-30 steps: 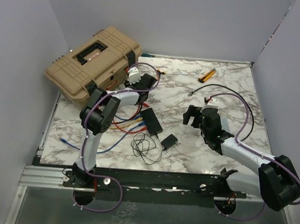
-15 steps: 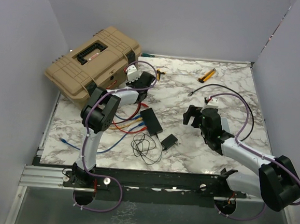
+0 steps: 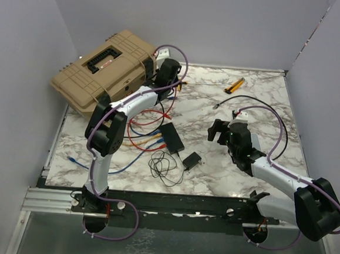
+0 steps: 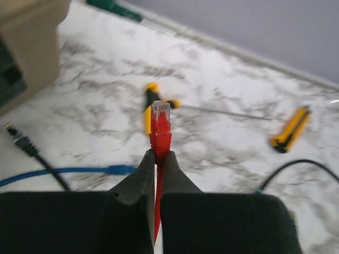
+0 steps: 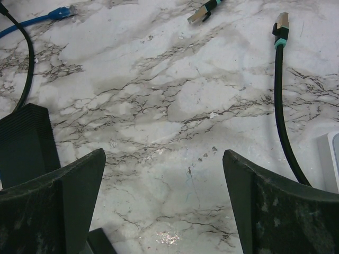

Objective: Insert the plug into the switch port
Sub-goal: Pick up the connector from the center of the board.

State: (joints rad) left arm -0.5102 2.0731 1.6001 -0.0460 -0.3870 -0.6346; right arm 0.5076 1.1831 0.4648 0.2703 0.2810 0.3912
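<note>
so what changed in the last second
The left arm rose and moved a little farther toward the far edge beside the tan toolbox. The left fingers closed on the red ethernet plug and now hold it above the table. The right fingers stayed open and in place, and the other cables and tools did not move.

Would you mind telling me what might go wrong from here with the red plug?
1. The left gripper pinches the red plug only at its boot, so it may twist during insertion.
2. Its red cable runs past a blue cable and could snag.
3. The right gripper hangs open beside the black switch, not holding it, so it may slide when pushed.
</note>
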